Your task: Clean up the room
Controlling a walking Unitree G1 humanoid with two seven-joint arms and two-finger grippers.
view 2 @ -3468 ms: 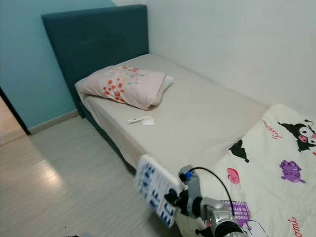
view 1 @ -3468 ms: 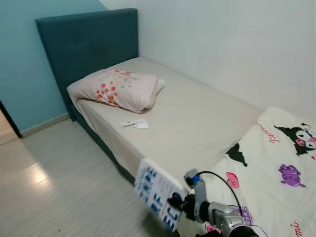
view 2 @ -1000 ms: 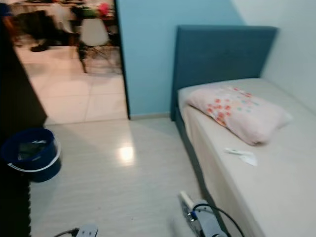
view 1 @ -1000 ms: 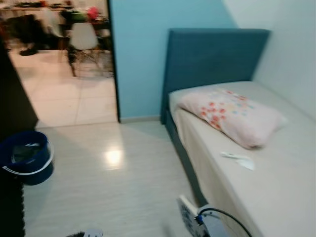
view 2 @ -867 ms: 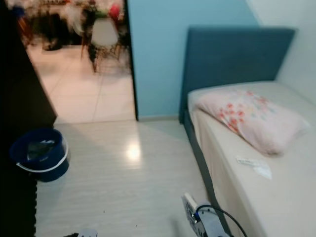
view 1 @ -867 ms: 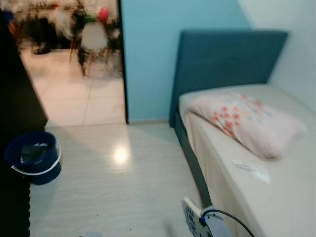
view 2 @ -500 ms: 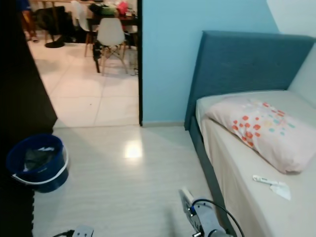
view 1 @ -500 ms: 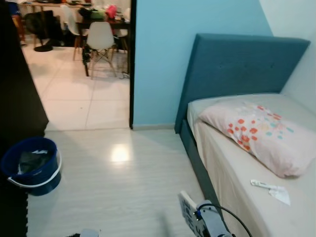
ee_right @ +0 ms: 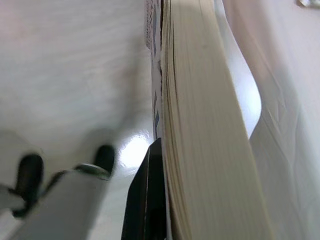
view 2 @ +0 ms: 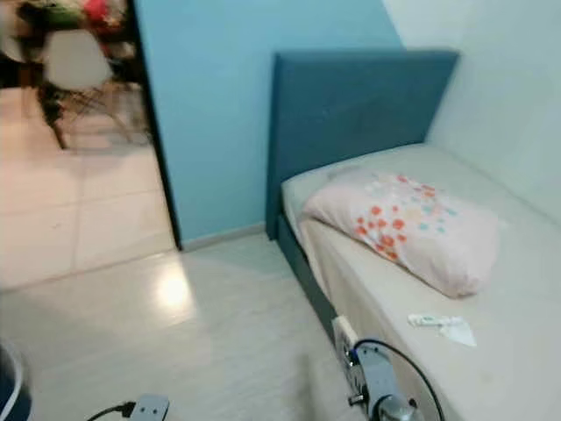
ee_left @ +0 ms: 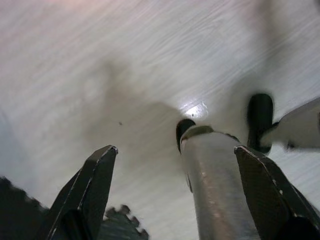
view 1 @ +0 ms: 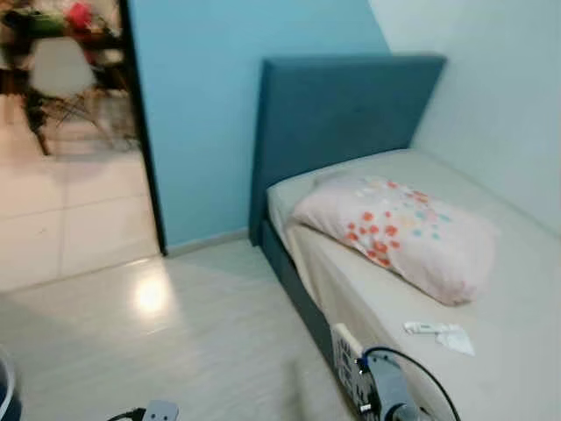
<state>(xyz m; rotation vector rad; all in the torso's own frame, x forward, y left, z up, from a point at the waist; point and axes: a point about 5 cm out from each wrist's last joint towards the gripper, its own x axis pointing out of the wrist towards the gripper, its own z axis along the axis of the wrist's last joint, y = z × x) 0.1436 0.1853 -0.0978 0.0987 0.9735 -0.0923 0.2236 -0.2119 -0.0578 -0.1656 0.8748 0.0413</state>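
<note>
Right gripper: jaws closed on a book, held edge-on low beside the bed. Judged stiff, moderately heavy, with slick covers; it is best pinched flat across both covers. Left gripper: jaws open, empty, above the floor.

Head views soft with motion blur. Chair beyond the doorway smeared, detail unreadable. Small white item on bed: too small to identify. Bucket cut by frame edge. Book print illegible; right gripper's far finger hidden behind it.
</note>
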